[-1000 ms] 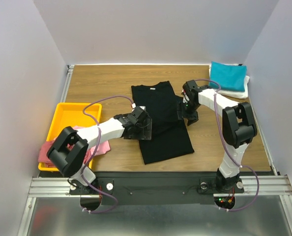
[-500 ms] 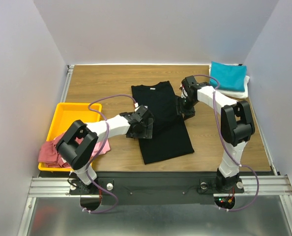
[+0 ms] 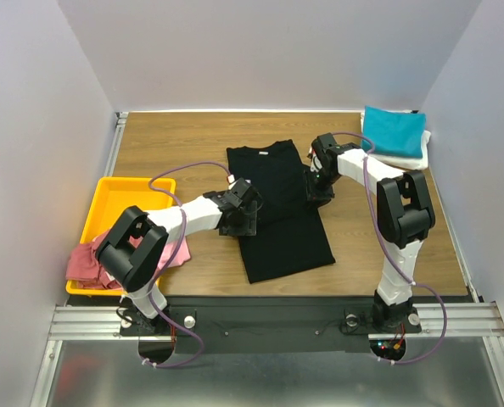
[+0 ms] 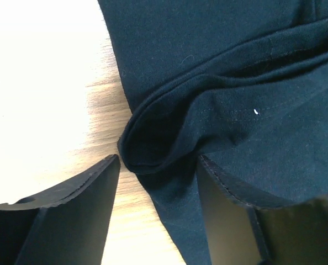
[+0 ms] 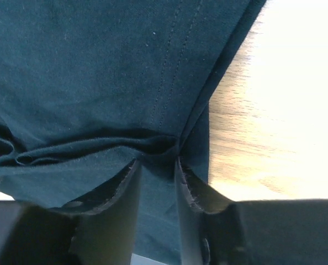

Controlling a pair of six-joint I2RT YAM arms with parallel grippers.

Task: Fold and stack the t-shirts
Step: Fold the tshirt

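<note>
At the centre of the worktop (image 3: 184, 144) lies the black shirt (image 3: 282, 233). It is a matte knit, laid flat as a long rectangle, with the collar toward 12 o'clock and the hem toward 6 o'clock. The worktop surface is brown wood grain.

Left pincer (image 4: 157, 161): positioned at the shirt's 9 o'clock edge. The jaws stand apart with a rounded roll of cloth between them. The fingers (image 4: 70, 221) are matte black with rough edges.

Right pincer (image 5: 157, 161): positioned at the shirt's 3 o'clock edge. The jaws are nearly together, closing around a puckered ridge of the cloth. A double row of stitching runs away from the jaws.

At 2 o'clock, a folded teal shirt (image 3: 394, 131) rests on a folded white shirt (image 3: 407, 158).

At 9 o'clock stands a rectangular yellow plastic tray (image 3: 108, 199). A crumpled dusty red shirt (image 3: 84, 264) lies in its 6 o'clock end. A pink shirt (image 3: 176, 254) lies beside it, partly hidden by the left arm.

Changes against one second ago:
- The right pincer has shifted toward 12 o'clock along the shirt edge.
- The left arm's elbow has swung toward 3 o'clock.
- The shirt's outline is much the same.
</note>
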